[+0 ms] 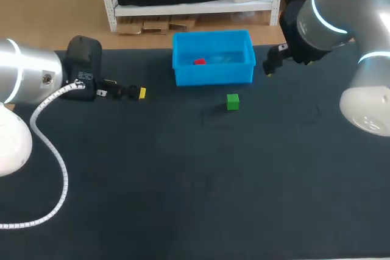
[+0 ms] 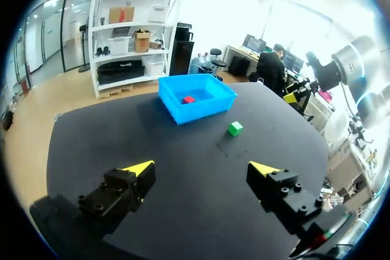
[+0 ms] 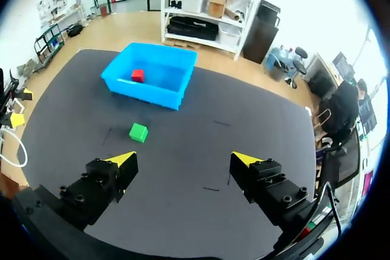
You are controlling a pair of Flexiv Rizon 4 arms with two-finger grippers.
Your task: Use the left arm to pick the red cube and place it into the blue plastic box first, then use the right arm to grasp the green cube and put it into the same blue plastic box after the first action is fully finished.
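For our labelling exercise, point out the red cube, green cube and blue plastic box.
red cube (image 1: 199, 62): head view, its top.
green cube (image 1: 232, 102): head view, its centre.
blue plastic box (image 1: 213, 75): head view, front wall.

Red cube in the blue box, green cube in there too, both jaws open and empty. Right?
Not quite: the green cube lies on the table in front of the blue box, as the head view shows. The red cube is inside, and the left gripper and right gripper have open, empty jaws.
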